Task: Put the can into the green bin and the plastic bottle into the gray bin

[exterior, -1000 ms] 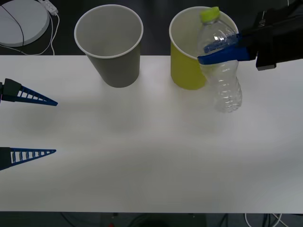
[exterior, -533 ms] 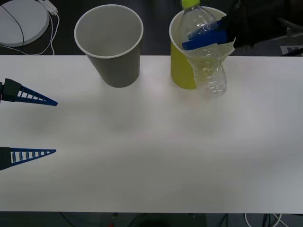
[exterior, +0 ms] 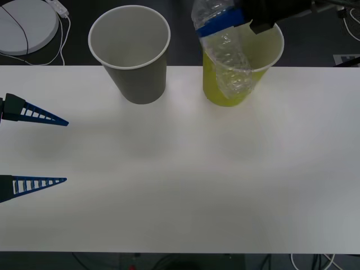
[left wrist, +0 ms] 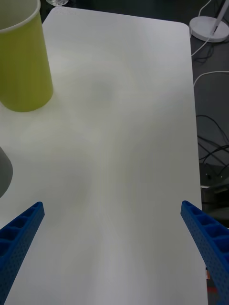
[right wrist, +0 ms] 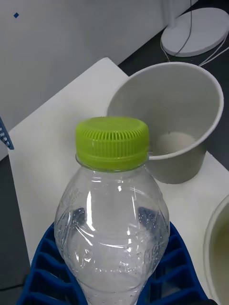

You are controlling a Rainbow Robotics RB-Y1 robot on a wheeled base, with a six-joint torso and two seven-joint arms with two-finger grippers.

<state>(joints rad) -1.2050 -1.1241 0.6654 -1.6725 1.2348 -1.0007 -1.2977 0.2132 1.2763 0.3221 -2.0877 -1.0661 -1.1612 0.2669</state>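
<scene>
A plain white table (exterior: pixel 180 185) filled most of the front view, its far edge meeting a dark floor where a white round base (exterior: pixel 25 25) with a trailing cable (exterior: pixel 56 39) sat at the far left. The gray bin (exterior: pixel 132 53) and the green bin (exterior: pixel 239 67) stood upright side by side at the far edge of the table, apart from each other, the gray one to the left, both with open white insides. The right gripper (exterior: pixel 222 22) was raised over the far edge of the table, above the green bin's left rim, its blue ribbed fingers (right wrist: pixel 43 267) clamped on the upper body of the plastic bottle (exterior: pixel 228 67). The bottle was held clear of the table, tilted, its long axis slanting from the neck at the upper left, toward the gray bin, down to the base at the lower right, where the clear ribbed body overlapped the green bin's front wall in the front view. In the right wrist view the lime-green cap (right wrist: pixel 112 143) pointed toward the gray bin's open mouth. The left gripper (exterior: pixel 34 149) was raised above the table's left edge, well apart from both bins, its two blue fingers spread wide with bare tabletop between them.
</scene>
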